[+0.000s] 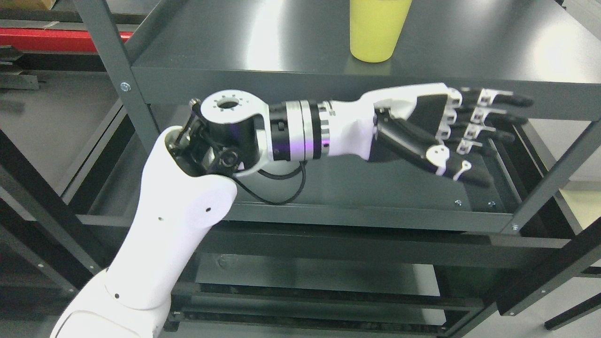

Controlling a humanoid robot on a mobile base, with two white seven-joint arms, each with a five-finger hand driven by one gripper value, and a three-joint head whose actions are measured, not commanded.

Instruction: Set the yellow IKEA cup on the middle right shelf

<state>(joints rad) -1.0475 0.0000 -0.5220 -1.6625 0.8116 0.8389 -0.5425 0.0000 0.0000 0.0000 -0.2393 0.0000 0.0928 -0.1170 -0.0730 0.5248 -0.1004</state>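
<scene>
A yellow cup (375,29) stands upright on the dark grey shelf board (263,51) at the top of the picture; its rim is cut off by the frame's top edge. My left hand (488,136) reaches in from the lower left and stretches to the right, in front of and below that board's front edge. Its fingers (493,115) are straight and spread, and nothing is in them. The hand is apart from the cup, lower and to its right. My right arm does not show.
The metal rack has grey uprights at left (115,80) and right (549,183). A lower shelf board (357,188) lies behind the hand, with more boards beneath. A red bar (51,40) runs above the floor in the background at the top left.
</scene>
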